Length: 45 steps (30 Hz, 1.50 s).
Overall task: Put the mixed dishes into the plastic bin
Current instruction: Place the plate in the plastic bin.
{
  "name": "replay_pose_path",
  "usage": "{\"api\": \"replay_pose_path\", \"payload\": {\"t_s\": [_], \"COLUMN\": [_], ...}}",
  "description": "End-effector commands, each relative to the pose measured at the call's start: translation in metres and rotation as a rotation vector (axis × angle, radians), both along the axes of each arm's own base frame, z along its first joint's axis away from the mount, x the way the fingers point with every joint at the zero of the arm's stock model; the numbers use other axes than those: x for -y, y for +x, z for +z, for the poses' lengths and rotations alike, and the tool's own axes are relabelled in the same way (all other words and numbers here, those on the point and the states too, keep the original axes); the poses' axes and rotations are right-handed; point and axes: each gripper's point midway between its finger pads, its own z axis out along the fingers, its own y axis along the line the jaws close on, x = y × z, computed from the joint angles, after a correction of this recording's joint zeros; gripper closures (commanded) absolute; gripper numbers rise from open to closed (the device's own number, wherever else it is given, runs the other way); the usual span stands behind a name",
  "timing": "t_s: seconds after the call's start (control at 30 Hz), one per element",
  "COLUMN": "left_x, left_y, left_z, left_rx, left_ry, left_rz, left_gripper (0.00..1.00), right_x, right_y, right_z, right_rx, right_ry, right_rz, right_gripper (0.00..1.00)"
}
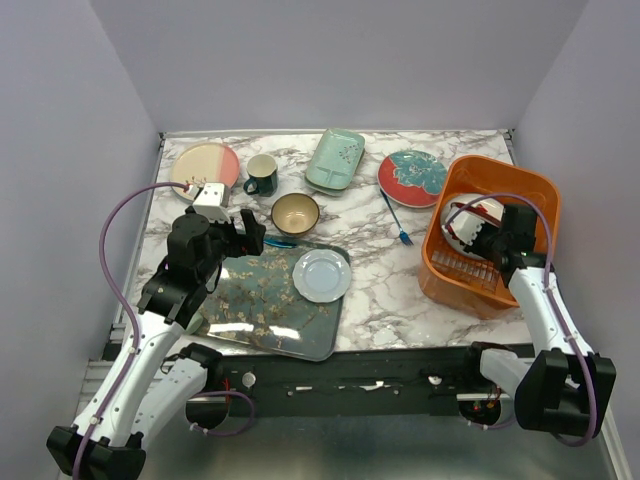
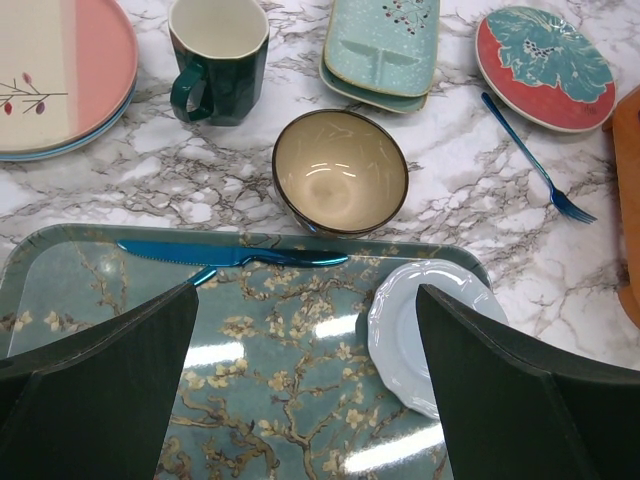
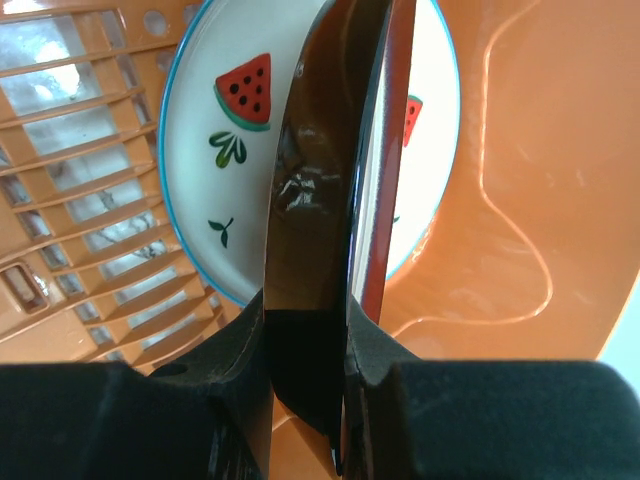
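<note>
Right claw (image 1: pixel 487 237) clenched on a dark glossy plate (image 3: pixel 315 200), edge-on inside the orange bin (image 1: pixel 522 188) at 3 o'clock on the worktop (image 1: pixel 370 250), with the watermelon plate (image 3: pixel 230 170) behind it. Left claw (image 2: pixel 305 300) gapes wide over the floral tray (image 2: pixel 280 400) at 8 o'clock.

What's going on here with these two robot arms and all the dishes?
The robot is moving dishes from the table into the orange bin. The right gripper is down inside the bin, clamped on what looks like a dark glossy dish seen edge-on, with a watermelon plate behind it. The left gripper hangs open above the floral tray. The pink plate, green mug, brown bowl, mint dish and teal-and-red plate are on the table, not yet binned.
</note>
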Motion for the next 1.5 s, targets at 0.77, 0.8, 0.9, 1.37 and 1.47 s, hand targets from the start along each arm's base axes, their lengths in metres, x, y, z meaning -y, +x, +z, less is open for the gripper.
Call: {"api": "replay_pose_path", "payload": {"t_s": [0.77, 0.8, 0.9, 1.37, 1.47], "left_x": [-0.004, -0.003, -0.003, -0.003, -0.003], "left_y": [0.002, 0.002, 0.002, 0.002, 0.002], "left_z": [0.004, 0.004, 0.004, 0.003, 0.004], "left_rx": [0.028, 0.027, 0.026, 0.023, 0.024], "left_ry": [-0.005, -0.005, -0.007, -0.010, -0.013], "left_rz": [0.004, 0.002, 0.001, 0.000, -0.002], "left_gripper": [0.01, 0.01, 0.01, 0.01, 0.01], "right_x": [-0.012, -0.011, -0.012, -0.007, -0.004], "right_y": [0.011, 0.012, 0.013, 0.025, 0.031], "right_z": [-0.030, -0.030, -0.035, -0.044, -0.037], "right_rx": [-0.056, -0.059, -0.079, -0.124, -0.112], "right_ry": [0.040, 0.043, 0.059, 0.102, 0.119], "right_rz": [0.077, 0.075, 0.069, -0.006, -0.051], "right_gripper": [0.38, 0.37, 0.32, 0.13, 0.07]}}
